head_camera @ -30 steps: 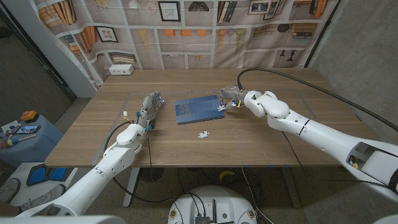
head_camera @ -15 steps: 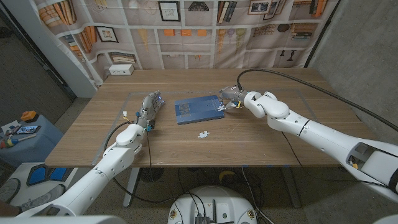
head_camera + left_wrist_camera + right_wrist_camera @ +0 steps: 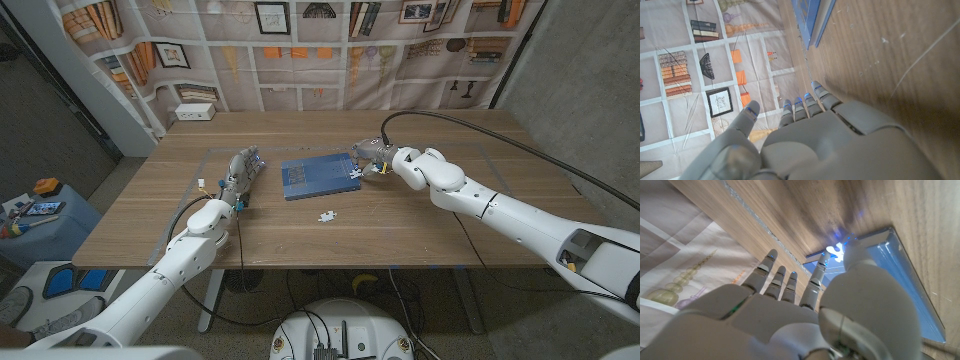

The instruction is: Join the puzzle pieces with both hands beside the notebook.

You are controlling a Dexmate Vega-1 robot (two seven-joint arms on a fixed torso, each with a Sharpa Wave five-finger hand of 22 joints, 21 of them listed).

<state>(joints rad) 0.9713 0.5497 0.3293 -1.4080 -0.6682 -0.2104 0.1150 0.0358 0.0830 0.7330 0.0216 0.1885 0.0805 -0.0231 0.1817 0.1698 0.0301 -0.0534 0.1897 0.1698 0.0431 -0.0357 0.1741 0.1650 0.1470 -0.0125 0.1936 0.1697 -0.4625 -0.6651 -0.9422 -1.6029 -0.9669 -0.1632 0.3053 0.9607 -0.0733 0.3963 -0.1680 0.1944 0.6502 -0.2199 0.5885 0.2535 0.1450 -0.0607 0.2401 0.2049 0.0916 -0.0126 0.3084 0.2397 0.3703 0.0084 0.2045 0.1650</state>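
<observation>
While I hold both arms over the table, stock by view:

Head view, table: wooden table (image 3: 420, 225) across the middle of the frame.
Head view, notebook: blue notebook (image 3: 318, 174) at centre, lying flat.
Head view, first piece: white puzzle piece (image 3: 357, 172) on the notebook's right edge, just beside my right fingertips.
Head view, second piece: loose puzzle piece (image 3: 327, 215) on bare wood, lower centre, below the notebook and well apart from the first.
Head view, right hand: right hand (image 3: 372, 156) right of centre, at the notebook's right edge; too small for me to tell whether it has a hold on the piece.
Head view, left hand: left hand (image 3: 241, 171) left of centre, near the notebook's left side, fingers stretched out, nothing in them.

Left wrist view, hand: fingers straight, thumb apart, holding nothing, beside the table surface.
Left wrist view, notebook: one blue corner at the frame's top centre.

Right wrist view, hand: fingers extended and a little spread; thumb reaching to the white piece at upper centre right.
Right wrist view, grip: thumb tip at the piece; pinch or mere touch, I cannot tell.

Progress, my judgement: pieces not yet joined.
Remaining: secure first piece, fetch second, mate them beside the notebook.
</observation>
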